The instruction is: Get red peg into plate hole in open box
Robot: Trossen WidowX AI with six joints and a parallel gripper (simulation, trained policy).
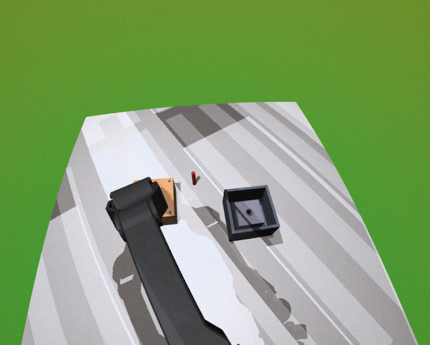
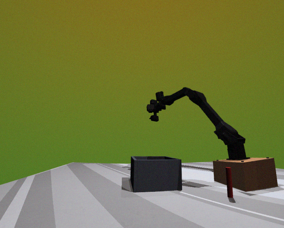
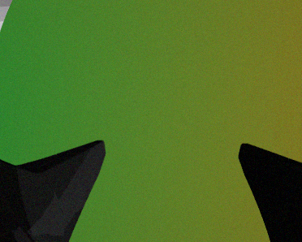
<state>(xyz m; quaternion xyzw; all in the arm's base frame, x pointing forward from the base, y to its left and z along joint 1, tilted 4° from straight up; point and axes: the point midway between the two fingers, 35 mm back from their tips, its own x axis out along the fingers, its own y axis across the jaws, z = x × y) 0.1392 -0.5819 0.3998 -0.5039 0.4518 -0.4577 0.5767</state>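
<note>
The red peg (image 1: 193,178) (image 2: 229,182) stands upright on the table, apart from the box and from the gripper. The dark open box (image 1: 251,234) (image 2: 156,175) stands upright on the table. In the top view a grey plate (image 1: 257,206) with a round hole (image 1: 249,212) shows at its bottom, and the hole looks empty. My gripper (image 2: 152,113) (image 3: 174,150) is wide open with nothing between its fingers. In the exterior view it hangs high in the air, far above the table. The top view does not show it. The wrist view shows neither peg nor box.
The arm (image 1: 165,258) (image 2: 208,111) rises from an orange-brown base block (image 1: 170,199) (image 2: 258,175). In the top view the peg stands between the block and the box, a little farther back. The arm runs out of the bottom of that view. A table corner (image 3: 3,11) shows in the wrist view.
</note>
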